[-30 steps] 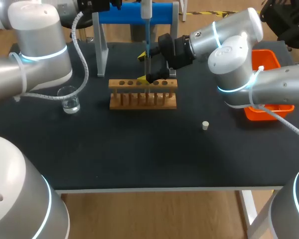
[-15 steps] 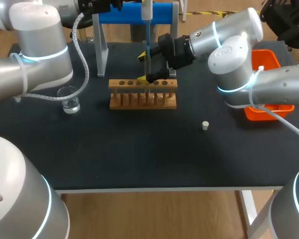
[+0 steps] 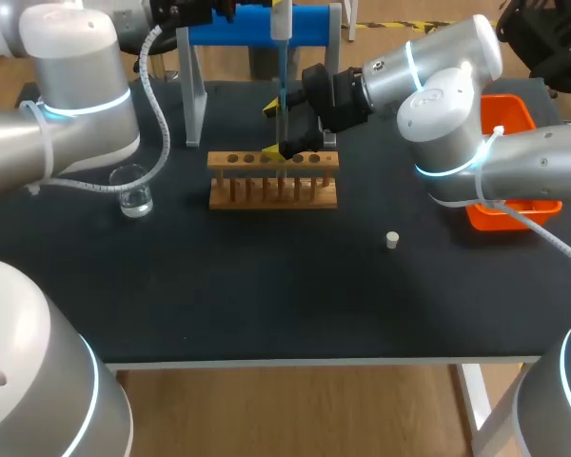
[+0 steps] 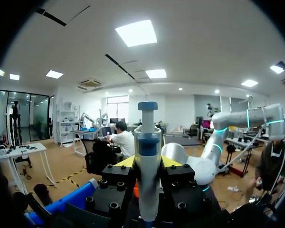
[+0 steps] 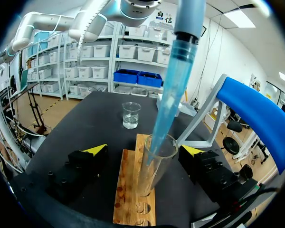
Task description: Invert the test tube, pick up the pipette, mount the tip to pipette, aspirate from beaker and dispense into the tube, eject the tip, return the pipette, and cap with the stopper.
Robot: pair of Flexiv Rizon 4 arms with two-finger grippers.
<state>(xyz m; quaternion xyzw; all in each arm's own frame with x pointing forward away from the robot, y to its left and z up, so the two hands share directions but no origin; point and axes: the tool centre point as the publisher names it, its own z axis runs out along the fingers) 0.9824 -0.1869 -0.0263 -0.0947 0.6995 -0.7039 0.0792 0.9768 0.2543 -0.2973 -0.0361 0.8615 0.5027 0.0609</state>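
Observation:
A clear test tube stands upright in the wooden rack. My right gripper is open, one yellow-tipped finger on each side of the tube and both apart from it. My left gripper is shut on the pipette and holds it upright above the rack. The pipette's blue tip points down, its end inside the tube's mouth. The beaker with clear liquid stands left of the rack. The small white stopper lies to the rack's right.
A blue-and-grey pipette stand rises behind the rack at the table's far edge. An orange bin sits at the right edge under my right arm. The dark tabletop in front of the rack is bare.

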